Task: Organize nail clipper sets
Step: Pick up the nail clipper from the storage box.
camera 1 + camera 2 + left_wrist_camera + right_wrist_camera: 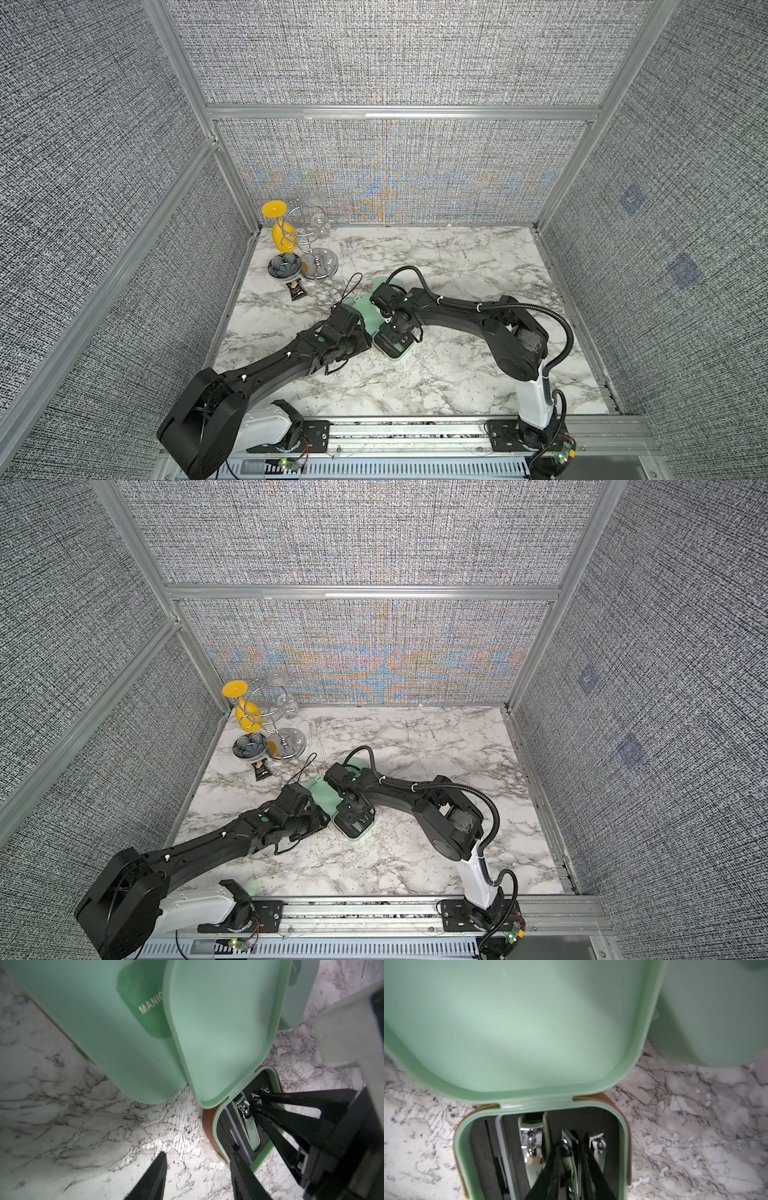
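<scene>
Marble worktop (457,374), grey fabric-walled booth. Right fingers (550,1174) are closed on a slim clipper (568,1138) inside the open case (465,1147), over its black interior. The clipper sits between a big clipper (532,1147) and a small clipper (598,1147), with a file (503,1147) further along; can't tell if it is seated. Left fingers (154,1178) stand apart gripping nothing and straddle the open case's brown-edged wall, one over the worktop and one over the interior; contact unclear. Lid (508,1022) is swung back, overlapping a closed case (93,1022) with a dark green label. Third case (299,1001) shows just past the lid, partly hidden. In both top views all the cases cluster mid-worktop under the two wrists. Dish (284,266), packet (298,289) and glass rack (316,249) are in the far left corner, well apart.
</scene>
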